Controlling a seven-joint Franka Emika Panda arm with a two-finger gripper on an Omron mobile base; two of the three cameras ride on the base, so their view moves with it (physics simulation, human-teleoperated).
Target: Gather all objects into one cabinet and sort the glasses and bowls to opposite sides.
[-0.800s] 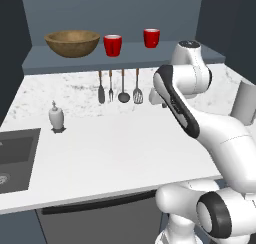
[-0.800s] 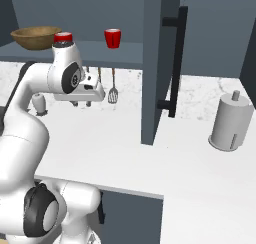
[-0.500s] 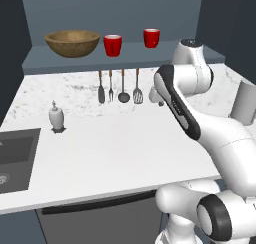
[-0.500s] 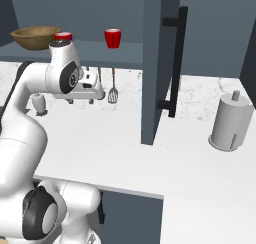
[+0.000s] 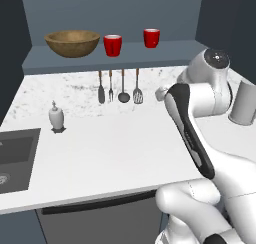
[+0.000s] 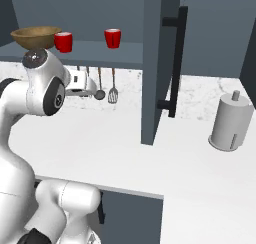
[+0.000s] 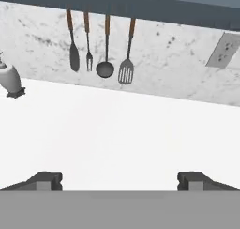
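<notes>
End effector released, fingers wide apart above white counter, facing hanging utensils

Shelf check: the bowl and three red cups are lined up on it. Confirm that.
Wrong count. The left base view shows two red cups on the shelf, not three: one right beside the bowl and another further right. The bowl part is right.
</notes>
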